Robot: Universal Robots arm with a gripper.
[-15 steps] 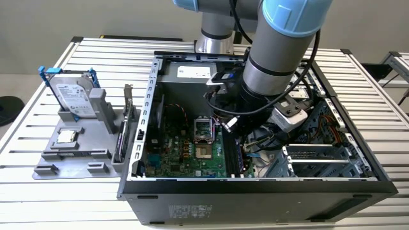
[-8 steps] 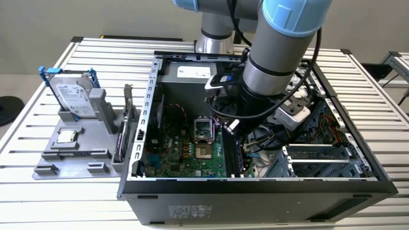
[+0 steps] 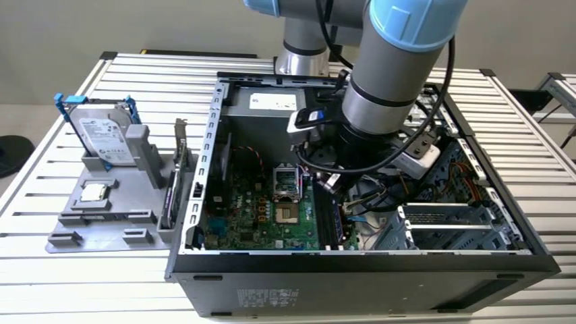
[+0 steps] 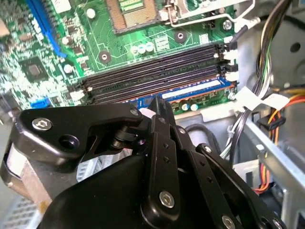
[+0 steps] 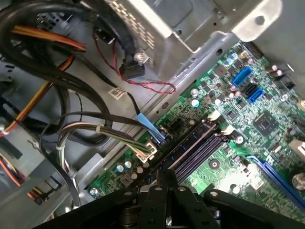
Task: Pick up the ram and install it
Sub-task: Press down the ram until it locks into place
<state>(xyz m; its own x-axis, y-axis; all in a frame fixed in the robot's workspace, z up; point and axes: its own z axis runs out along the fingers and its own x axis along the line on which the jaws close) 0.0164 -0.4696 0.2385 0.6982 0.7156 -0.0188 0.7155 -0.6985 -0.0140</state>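
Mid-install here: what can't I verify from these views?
- Second wrist view: whether the ram is fully seated; the gripper covers part of it.
- First wrist view: one end of the ram slots, behind the gripper's body.
- Exterior view: the contact point at the slots, hidden by the arm and cables.

Bright, even light; wrist views' near foreground slightly soft.

One hard drive [image 3: 101, 137], one computer case [image 3: 360, 270] — four memory slots [image 4: 157, 71].
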